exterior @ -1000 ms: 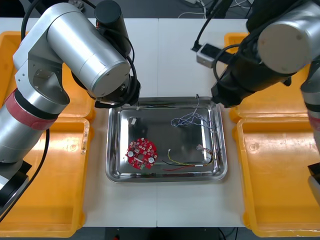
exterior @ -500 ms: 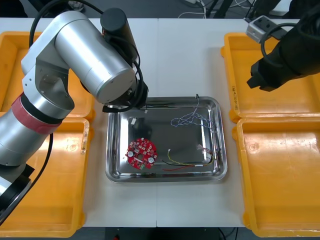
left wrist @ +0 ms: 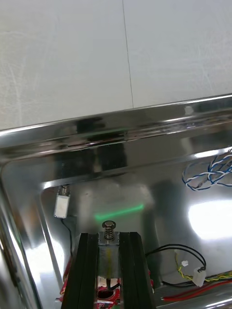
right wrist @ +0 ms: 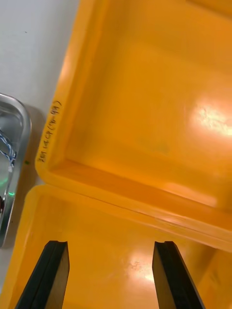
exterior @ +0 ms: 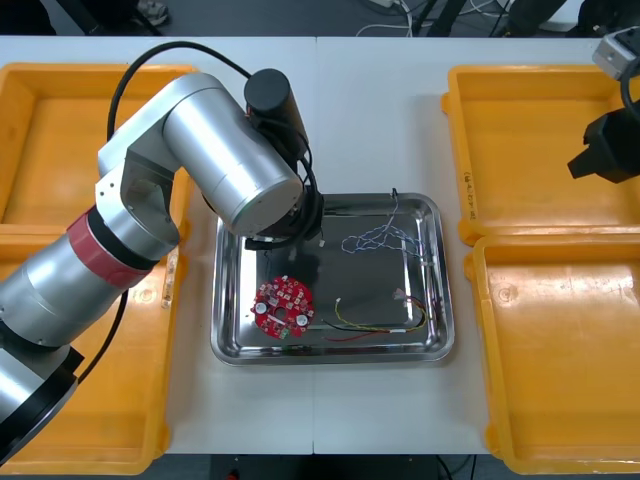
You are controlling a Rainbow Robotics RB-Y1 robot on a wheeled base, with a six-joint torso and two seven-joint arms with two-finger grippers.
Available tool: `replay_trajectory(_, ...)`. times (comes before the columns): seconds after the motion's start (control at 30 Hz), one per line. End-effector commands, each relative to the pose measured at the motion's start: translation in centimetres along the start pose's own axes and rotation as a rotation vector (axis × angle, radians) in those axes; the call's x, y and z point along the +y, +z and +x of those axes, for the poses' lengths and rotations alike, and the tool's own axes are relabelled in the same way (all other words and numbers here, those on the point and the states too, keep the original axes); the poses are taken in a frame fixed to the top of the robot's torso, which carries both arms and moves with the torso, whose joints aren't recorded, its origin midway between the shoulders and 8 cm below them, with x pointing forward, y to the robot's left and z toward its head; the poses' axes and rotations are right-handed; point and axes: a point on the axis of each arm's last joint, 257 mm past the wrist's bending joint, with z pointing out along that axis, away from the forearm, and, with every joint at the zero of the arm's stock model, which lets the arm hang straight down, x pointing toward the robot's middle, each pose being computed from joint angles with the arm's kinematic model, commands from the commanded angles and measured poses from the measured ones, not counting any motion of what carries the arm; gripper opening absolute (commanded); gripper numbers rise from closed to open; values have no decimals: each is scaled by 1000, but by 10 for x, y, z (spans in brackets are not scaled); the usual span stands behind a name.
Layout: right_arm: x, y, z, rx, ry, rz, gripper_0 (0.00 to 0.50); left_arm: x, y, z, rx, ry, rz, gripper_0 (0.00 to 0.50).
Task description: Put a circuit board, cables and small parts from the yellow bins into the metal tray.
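The metal tray [exterior: 229, 345] lies at the table's middle and holds a round red circuit board [exterior: 283, 306], a twisted blue and white cable [exterior: 378, 236] and a red and yellow cable [exterior: 368, 327]. My left arm [exterior: 250, 170] reaches over the tray's far left corner. In the left wrist view my left gripper [left wrist: 108, 237] is shut on a small metal part [left wrist: 108, 231] just above the tray floor. Another small metal part [left wrist: 63, 205] lies beside the fingers. My right gripper [right wrist: 111, 273] is open with nothing in it, over the right yellow bins [right wrist: 145, 145].
Two yellow bins [exterior: 60, 150] stand at the left of the table and two [exterior: 540, 130] at the right. A black cable with a white connector [left wrist: 189, 264] lies in the tray near the left fingers. The tray rim [right wrist: 12, 159] lies beside the right bins.
My left arm has swung right and in over the tray. My right arm has pulled back from the tray's far right corner to over the right bins.
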Motion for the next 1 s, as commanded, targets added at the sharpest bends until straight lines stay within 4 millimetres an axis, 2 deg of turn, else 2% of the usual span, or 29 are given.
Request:
replay_trajectory(0.03, -33, -13, 19, 8, 85, 67, 500, -21, 13, 17, 14, -34, 35, 0)
replay_trajectory(0.37, -42, -1, 46, 63, 222, 87, 500, -26, 34, 35, 27, -11, 33, 0)
replay_trajectory(0.7, -50, 18, 70, 61, 262, 126, 500, -25, 49, 38, 25, -15, 42, 0)
replay_trajectory(1.0, -55, 29, 79, 43, 288, 137, 500, -21, 53, 39, 30, -10, 35, 0)
